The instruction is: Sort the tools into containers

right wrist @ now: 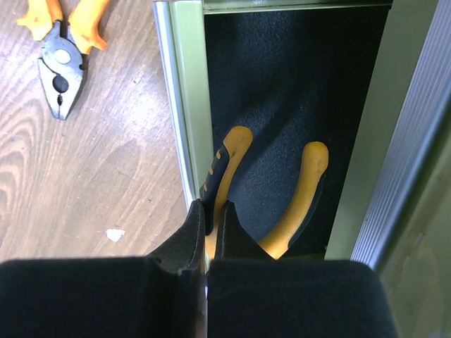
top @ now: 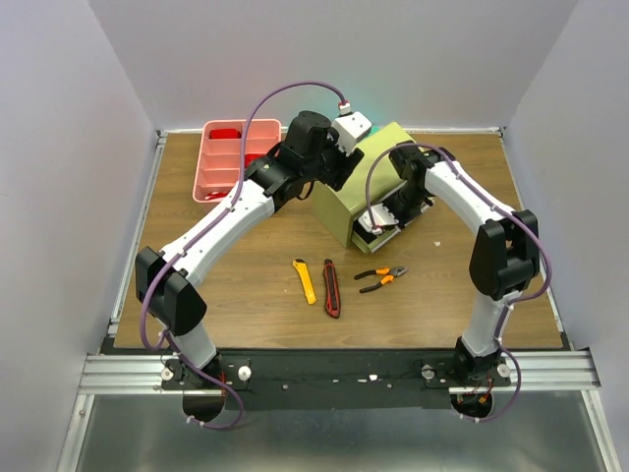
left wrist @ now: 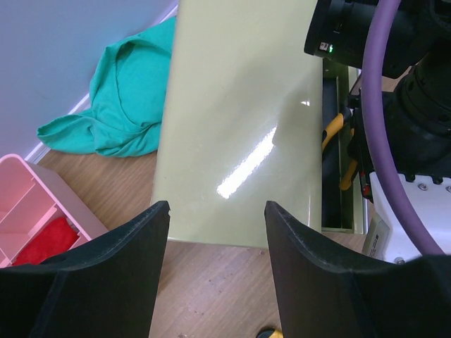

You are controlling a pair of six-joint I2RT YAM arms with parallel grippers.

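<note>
Three left on my worktop point(top: 246, 305): yellow knife point(top: 306, 280), red-black knife point(top: 331, 288), loose pliers point(top: 380, 278); right claw point(right wrist: 210, 215) closed above drawer pliers point(right wrist: 230, 151), left claw point(left wrist: 215, 208) spread.

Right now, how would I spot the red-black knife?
From the olive chest, look toward the near edge of the table, where three tools lie loose. The red-black knife is the middle one, between a yellow knife on the left and orange pliers on the right; it alone is dark red and black.
</note>
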